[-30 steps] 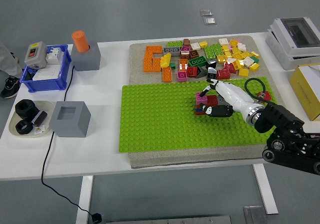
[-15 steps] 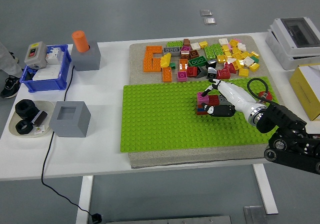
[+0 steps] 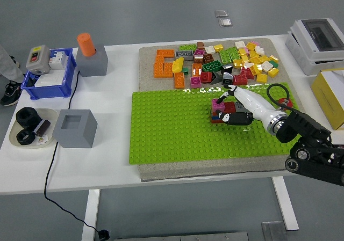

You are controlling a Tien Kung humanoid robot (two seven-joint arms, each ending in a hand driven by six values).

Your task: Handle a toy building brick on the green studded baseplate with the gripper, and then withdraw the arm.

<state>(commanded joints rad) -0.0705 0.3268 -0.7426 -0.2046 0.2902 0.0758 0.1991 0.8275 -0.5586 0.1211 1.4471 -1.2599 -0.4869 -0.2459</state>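
Observation:
A green studded baseplate (image 3: 172,128) lies on a grey mat in the middle of the table. On its right half stands a small cluster: a magenta brick (image 3: 217,104) beside dark red bricks (image 3: 228,109). My right hand (image 3: 231,108), white with black fingers, comes in from the lower right and rests on this cluster. One finger (image 3: 223,97) touches the magenta brick from above, the black thumb (image 3: 236,118) lies along the red bricks' near side. The fingers are open over the red bricks. No left arm shows.
A heap of loose coloured bricks (image 3: 215,61) covers the mat behind the baseplate. Grey blocks (image 3: 75,127), one with an orange cylinder (image 3: 85,44), a blue bin (image 3: 49,74) and a dish of black parts (image 3: 29,127) stand left. White and yellow boxes (image 3: 322,53) sit at right.
My right arm has shifted slightly to the right and up; the hand stays on the brick cluster, which has hardly moved.

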